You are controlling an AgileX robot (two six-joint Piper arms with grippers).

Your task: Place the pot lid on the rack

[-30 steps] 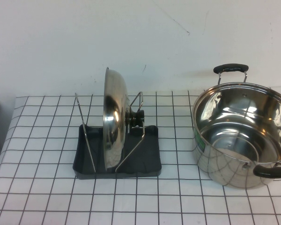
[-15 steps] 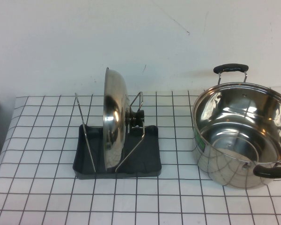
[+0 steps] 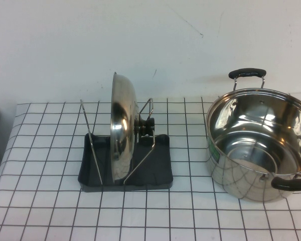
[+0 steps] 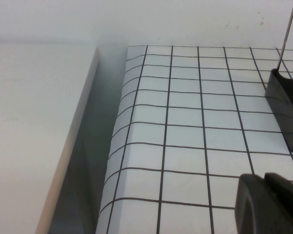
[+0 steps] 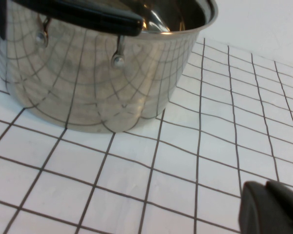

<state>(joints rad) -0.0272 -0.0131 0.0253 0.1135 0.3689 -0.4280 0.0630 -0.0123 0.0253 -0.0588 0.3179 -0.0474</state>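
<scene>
1. The pot lid (image 3: 121, 131) stands on edge in the rack (image 3: 160, 173), held between the thin wire uprights, with its black knob (image 3: 145, 124) facing the pot (image 3: 261, 145).
2. The rack's dark tray base sits on the gridded surface (image 3: 50, 201), on the robot's left half; the lid rises well above the wires.
3. The pot stands upright and uncovered on the right half, well apart from the rack, one black handle (image 3: 247, 73) at its far side and one at its near side.
4. Neither arm shows in the high view.
5. The left claw (image 4: 268, 204) appears only as a dark tip at the frame edge of its wrist view; it is clenched shut, and it grasps nothing visible.
6. From the left claw, a corner of the rack (image 4: 285, 109) with one wire upright (image 4: 285, 34) lies ahead and near; the lid itself is out of that view. The surface's edge (image 4: 118, 161) runs off to the claw's other side.
7. The right claw (image 5: 273, 209) likewise shows only a dark tip above bare surface (image 5: 136, 175); it is clenched shut too.
8. From the right claw, the pot (image 5: 97, 73) stands ahead and near, not touching it, its black handle (image 5: 78, 17) on the side facing the claw. The lid and rack are outside this view.
</scene>
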